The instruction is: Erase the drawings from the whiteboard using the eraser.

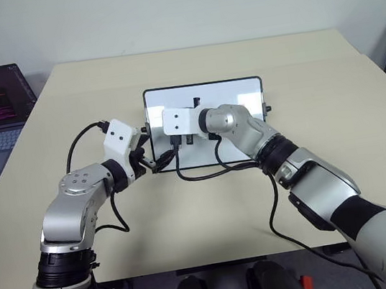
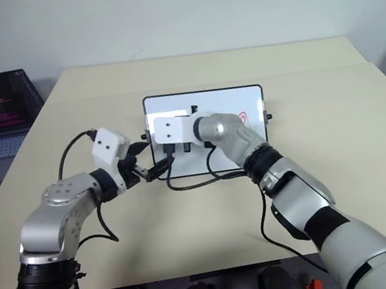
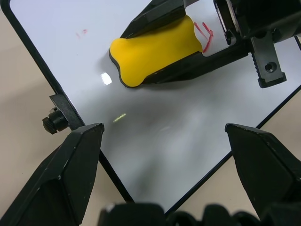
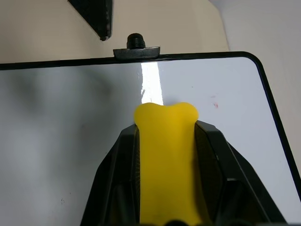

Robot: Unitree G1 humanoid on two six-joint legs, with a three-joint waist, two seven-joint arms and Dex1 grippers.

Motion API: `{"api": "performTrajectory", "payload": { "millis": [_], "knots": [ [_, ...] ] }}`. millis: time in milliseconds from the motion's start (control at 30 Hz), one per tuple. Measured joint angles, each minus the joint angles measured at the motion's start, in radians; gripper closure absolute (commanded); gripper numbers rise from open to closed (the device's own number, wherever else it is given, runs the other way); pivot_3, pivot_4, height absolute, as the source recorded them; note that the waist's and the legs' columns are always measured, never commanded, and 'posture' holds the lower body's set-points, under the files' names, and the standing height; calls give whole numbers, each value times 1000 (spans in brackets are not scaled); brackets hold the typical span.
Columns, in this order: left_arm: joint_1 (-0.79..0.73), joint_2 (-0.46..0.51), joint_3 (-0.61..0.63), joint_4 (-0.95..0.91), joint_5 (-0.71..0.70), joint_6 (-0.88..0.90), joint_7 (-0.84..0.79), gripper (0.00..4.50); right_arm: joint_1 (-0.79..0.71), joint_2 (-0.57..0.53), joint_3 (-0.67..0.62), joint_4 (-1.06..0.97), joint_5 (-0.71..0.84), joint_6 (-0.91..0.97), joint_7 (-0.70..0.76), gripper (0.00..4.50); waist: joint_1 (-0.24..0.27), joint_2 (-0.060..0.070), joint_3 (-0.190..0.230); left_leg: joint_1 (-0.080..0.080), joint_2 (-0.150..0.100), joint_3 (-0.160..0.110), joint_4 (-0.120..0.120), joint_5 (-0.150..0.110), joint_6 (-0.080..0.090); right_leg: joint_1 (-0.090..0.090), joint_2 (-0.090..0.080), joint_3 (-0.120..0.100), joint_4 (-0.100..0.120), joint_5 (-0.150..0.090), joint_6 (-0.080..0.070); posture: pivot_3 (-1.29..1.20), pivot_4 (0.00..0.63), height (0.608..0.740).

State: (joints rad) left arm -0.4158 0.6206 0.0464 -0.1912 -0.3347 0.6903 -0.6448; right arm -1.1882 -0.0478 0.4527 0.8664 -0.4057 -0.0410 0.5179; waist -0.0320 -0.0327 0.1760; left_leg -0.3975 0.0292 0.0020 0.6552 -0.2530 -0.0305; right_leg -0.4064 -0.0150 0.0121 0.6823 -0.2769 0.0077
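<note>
The right gripper (image 4: 167,141) clamps the smooth yellow eraser (image 3: 153,49) against the glossy, black-framed whiteboard (image 3: 178,136); red drawings (image 3: 204,35) lie just beside it. The left gripper (image 3: 164,150) straddles the board's edge, fingers apart.

Small rectangular whiteboard (image 3: 155,141) with thin black frame: glossy white face, smooth, showing bright glare patches and soft reflections. Small oblong yellow eraser (image 3: 153,52): smooth matt finish, rubbery or plastic in look, rounded lobed end. Black two-finger right gripper (image 4: 165,160) around it: hard plastic, faint sheen. Black-fingered left gripper (image 3: 164,155): same dull plastic. Large beige table (image 1: 364,119): matt, even, unpatterned surface.
</note>
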Motion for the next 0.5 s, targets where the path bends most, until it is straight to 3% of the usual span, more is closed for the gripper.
{"api": "performTrajectory", "payload": {
  "millis": [100,233,367,500],
  "knots": [
    [0,0,0,1,-2,0,-7,0,29,-4,-80,-63,64,53,-12,3234,2,0,0,-2,0,-1,-1,0,0,0,-1,-1,-1,0,0,0,150,740],
    [-6,1,-1,11,-2,-14,-37,0,138,-21,-157,-327,155,198,49,3235,2,0,0,-4,-1,1,-6,0,-1,-4,-1,0,-4,0,0,0,150,740],
    [-30,-2,-2,30,-3,-29,-51,0,269,-60,-199,-708,233,409,113,3235,3,0,0,-4,0,0,-10,-1,-1,-6,-1,-1,-5,-2,1,0,150,740],
    [-23,-2,-1,34,-20,-43,-93,0,491,-201,-279,-1131,312,645,173,3236,13,0,0,-6,-2,0,-10,-2,-3,-5,-2,-1,-8,-3,2,0,150,740]
  ]
}}
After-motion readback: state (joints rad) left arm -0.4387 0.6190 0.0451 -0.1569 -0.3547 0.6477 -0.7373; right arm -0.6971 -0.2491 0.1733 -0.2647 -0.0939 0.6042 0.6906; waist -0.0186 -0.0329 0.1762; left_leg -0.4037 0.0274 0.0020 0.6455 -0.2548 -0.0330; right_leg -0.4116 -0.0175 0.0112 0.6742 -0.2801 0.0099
